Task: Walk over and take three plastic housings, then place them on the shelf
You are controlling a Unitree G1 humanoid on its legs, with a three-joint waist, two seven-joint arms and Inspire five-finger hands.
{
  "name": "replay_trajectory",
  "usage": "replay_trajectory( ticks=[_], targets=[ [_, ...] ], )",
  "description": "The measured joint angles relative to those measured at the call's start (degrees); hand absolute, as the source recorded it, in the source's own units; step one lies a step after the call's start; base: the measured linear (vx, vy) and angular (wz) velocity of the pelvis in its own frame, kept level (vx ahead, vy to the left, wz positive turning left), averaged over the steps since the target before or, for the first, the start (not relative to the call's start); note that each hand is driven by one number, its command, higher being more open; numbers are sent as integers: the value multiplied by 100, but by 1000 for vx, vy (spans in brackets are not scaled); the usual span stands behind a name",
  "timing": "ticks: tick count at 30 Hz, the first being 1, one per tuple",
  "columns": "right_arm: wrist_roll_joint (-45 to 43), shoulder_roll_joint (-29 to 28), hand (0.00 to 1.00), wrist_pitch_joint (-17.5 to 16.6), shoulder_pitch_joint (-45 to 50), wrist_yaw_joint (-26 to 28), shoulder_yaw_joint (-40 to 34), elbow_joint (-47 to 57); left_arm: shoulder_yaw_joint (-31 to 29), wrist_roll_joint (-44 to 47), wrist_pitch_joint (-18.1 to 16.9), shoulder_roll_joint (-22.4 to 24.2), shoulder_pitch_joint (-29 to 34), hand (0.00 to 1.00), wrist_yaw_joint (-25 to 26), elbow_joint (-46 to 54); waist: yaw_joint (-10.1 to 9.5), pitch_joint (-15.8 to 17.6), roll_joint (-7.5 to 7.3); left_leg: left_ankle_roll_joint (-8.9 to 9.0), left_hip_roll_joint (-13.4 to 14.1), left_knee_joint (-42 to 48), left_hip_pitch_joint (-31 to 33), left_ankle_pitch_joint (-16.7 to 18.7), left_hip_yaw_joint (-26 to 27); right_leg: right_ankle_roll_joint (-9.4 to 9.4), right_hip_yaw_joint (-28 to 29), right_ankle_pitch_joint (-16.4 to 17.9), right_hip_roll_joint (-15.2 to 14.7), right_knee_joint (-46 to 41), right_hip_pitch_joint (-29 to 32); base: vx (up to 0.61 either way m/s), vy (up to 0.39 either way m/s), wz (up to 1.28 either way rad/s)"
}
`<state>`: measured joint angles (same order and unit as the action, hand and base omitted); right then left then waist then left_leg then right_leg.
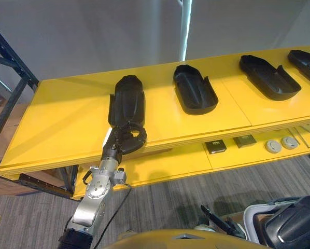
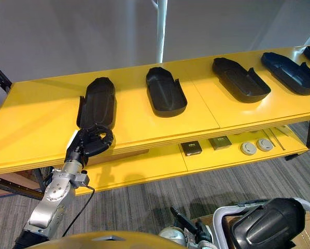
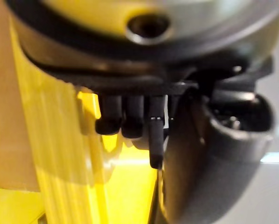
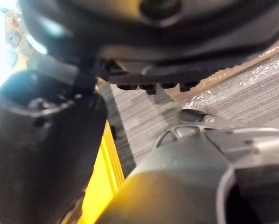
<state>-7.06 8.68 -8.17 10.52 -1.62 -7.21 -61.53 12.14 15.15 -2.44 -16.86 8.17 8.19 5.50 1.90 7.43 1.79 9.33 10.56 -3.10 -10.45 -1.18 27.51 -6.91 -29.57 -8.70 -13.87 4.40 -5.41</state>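
No lettering, label or number can be read on the black housings (image 1: 127,101) or yellow shelf (image 1: 56,119)

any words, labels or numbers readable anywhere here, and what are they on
No text can be read.
dark box on the lower shelf: a pale mark, too small to read.
plastic housings on the top shelf: no print visible.

Silver-grey left arm (image 1: 95,194) with round joint casings and small screws, dark left hand (image 1: 125,139), slim black fingers (image 3: 130,116)
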Motion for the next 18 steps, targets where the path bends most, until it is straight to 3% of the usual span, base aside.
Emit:
replay_trajectory(
  ticks=[18],
  targets=[
    [0, -8, 100, 16, -14, 9, 84, 106, -3, -1, 13, 2, -592, 0, 510, -388, 140, 61, -100, 8, 2, 13, -3, 17, 28, -38, 10, -41, 2, 0, 16, 0, 0, 0]
  ],
)
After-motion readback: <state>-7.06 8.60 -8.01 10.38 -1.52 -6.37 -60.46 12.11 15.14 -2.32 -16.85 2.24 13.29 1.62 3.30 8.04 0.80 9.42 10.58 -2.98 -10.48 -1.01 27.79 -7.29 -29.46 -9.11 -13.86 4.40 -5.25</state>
